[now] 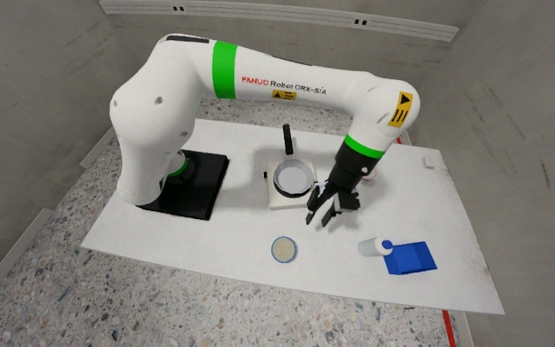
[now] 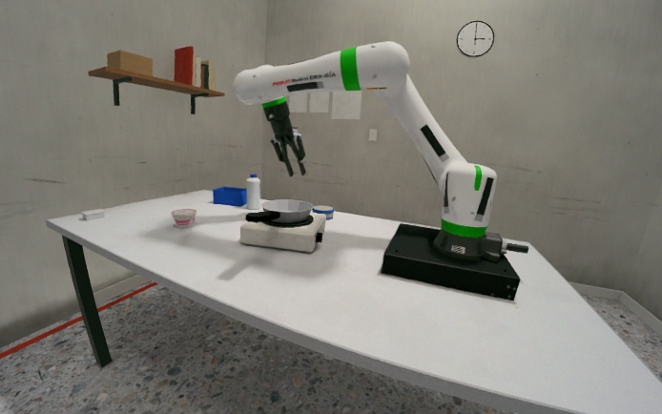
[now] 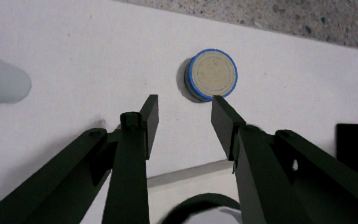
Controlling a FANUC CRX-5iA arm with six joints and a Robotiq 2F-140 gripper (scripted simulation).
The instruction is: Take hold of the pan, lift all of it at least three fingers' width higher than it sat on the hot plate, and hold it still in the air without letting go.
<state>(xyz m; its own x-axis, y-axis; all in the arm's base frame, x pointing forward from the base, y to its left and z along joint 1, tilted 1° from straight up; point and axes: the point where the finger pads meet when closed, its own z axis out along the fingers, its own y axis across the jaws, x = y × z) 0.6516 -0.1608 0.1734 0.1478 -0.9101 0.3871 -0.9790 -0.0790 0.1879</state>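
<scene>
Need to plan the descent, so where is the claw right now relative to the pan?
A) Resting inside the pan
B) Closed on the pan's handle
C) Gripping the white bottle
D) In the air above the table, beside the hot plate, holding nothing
D: the claw hangs well above the pan on the hot plate, fingers partly closed with nothing between them.

On the table (image 2: 487, 341) stand one arm (image 1: 261, 79) with one gripper (image 1: 321, 217), one pan (image 1: 292, 180) on one hot plate (image 1: 286, 201), one white bottle (image 1: 373, 247), one blue box (image 1: 409, 257), one round blue-rimmed tin (image 1: 283, 249), one pink cup (image 2: 183, 217) and one small white block (image 1: 428, 161). The wall carries one clock (image 2: 474, 38) and one shelf (image 2: 146, 80).
</scene>
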